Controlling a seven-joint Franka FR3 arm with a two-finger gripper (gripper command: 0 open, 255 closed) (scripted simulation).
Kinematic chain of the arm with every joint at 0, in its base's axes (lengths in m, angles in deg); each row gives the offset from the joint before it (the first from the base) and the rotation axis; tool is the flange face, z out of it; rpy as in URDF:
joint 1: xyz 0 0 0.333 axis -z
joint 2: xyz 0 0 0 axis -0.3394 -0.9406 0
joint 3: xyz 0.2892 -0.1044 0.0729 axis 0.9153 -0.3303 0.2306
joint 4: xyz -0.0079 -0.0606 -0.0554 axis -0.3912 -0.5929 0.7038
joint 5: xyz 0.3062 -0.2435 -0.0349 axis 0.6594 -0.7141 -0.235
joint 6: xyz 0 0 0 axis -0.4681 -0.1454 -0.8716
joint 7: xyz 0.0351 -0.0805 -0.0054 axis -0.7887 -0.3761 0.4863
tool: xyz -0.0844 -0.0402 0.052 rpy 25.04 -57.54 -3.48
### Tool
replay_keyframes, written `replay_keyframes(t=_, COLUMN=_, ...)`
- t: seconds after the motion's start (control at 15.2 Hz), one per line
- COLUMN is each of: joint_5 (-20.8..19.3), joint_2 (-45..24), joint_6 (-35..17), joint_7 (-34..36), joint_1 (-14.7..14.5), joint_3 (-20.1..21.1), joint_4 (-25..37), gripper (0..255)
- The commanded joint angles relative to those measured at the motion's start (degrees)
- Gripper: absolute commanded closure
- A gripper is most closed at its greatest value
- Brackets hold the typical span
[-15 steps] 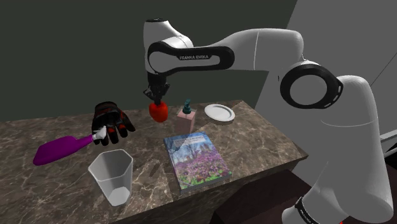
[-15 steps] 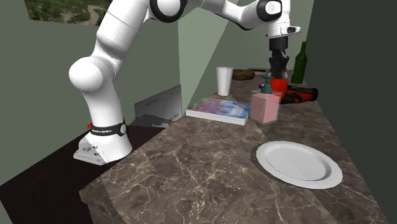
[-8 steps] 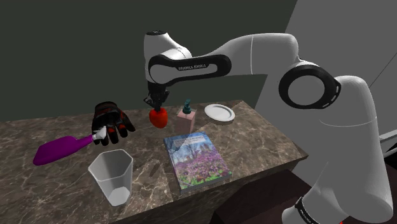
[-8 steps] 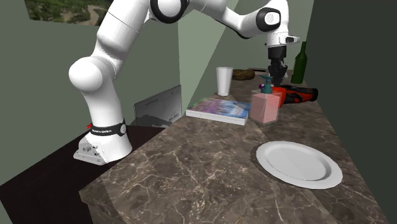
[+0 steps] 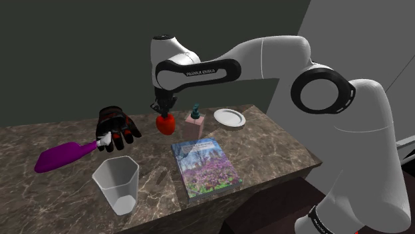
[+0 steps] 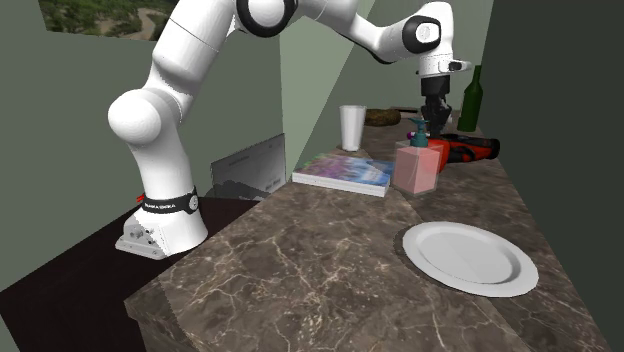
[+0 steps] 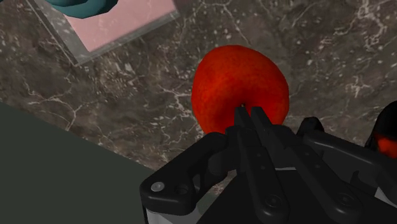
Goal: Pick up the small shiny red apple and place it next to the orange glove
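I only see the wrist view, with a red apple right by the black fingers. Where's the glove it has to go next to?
Observer: In the shoulder view, the black-and-red glove lies to that view's left of the apple, with a gap between them.
Kid: Is anything else near the glove?
Observer: Yes. A purple object lies beside it, its white end close to the glove, and a clear cup stands nearer the camera.

The apple (image 5: 165,123) is glossy red, the end effector (image 5: 163,113) all black, and the glove (image 5: 117,126) black with red-orange patches. The tabletop (image 5: 279,143) is dark brown marble with pale veins. The bottle (image 5: 63,156) is purple with a white neck, the plate (image 5: 229,118) white, the book (image 5: 204,167) patterned with purple flowers, and the dispenser (image 5: 194,125) pink with a teal pump.
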Motion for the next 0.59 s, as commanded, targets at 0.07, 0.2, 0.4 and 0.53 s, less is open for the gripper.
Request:
replay_keyframes(t=0.07, joint_5=0.0, joint_2=0.0, joint_6=0.0, joint_7=0.0, joint_1=0.0, joint_3=0.0, joint_4=0.0, gripper=0)
replay_keyframes(t=0.2, joint_5=0.0, joint_2=0.0, joint_6=0.0, joint_7=0.0, joint_1=0.0, joint_3=0.0, joint_4=0.0, gripper=0)
replay_keyframes(t=0.4, joint_5=0.2, joint_2=0.6, joint_6=1.5, joint_7=-0.1, joint_1=-0.1, joint_3=0.1, joint_4=1.0, gripper=0)
replay_keyframes(t=0.53, joint_5=0.4, joint_2=1.5, joint_6=4.7, joint_7=-0.4, joint_1=-0.4, joint_3=0.3, joint_4=3.3, gripper=0)
